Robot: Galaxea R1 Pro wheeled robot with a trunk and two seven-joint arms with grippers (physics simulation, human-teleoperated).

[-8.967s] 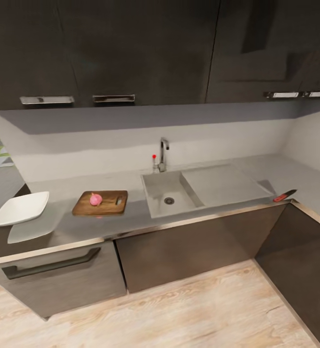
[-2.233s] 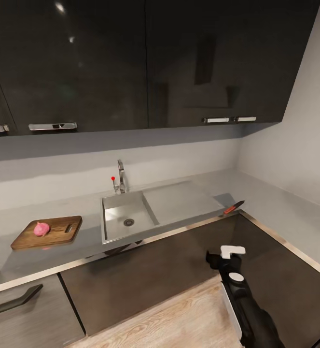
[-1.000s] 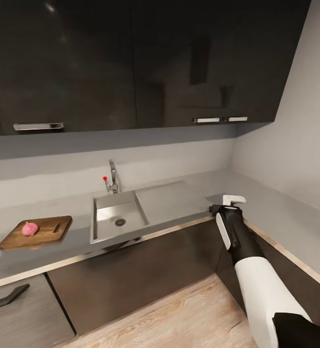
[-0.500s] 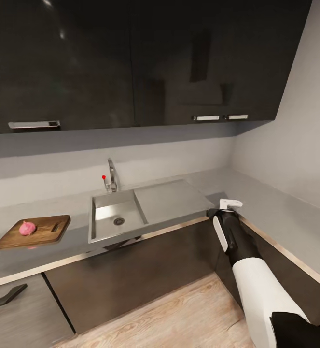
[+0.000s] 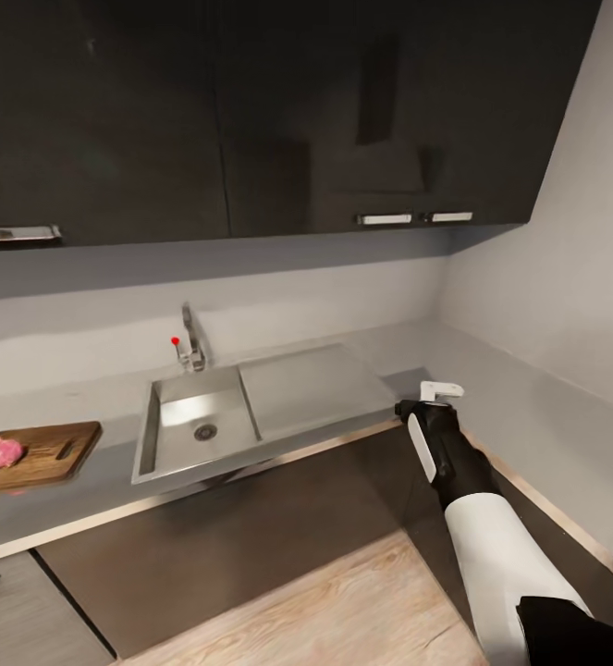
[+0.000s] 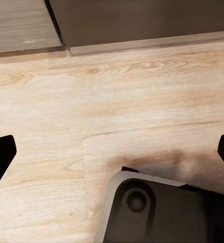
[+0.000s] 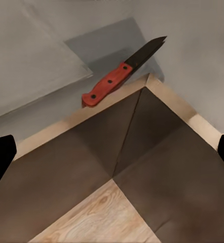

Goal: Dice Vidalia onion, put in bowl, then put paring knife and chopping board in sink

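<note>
countertop (image 5: 93,407): we see a long grey worktop running along the wall and turning the corner at the right, above dark cabinets (image 5: 251,518).
sink (image 5: 200,430): steel basin set in the countertop, round drain, drainboard on its right side, tap (image 5: 191,338) with red dot behind it.
chopping board (image 5: 42,453): brown wood, flat on the countertop, well left of the sink.
Vidalia onion (image 5: 4,451): pinkish lump resting on the left part of the board.
right gripper (image 5: 435,393): we see it raised in front of the counter corner; jaws spread wide in the right wrist view, nothing between them.
paring knife (image 7: 123,72): red handle, dark blade, lying at the counter's front edge in the corner, ahead of the right gripper, untouched.
left gripper (image 6: 112,152): over pale wood floor (image 6: 112,101), jaws wide apart, holding nothing.
</note>
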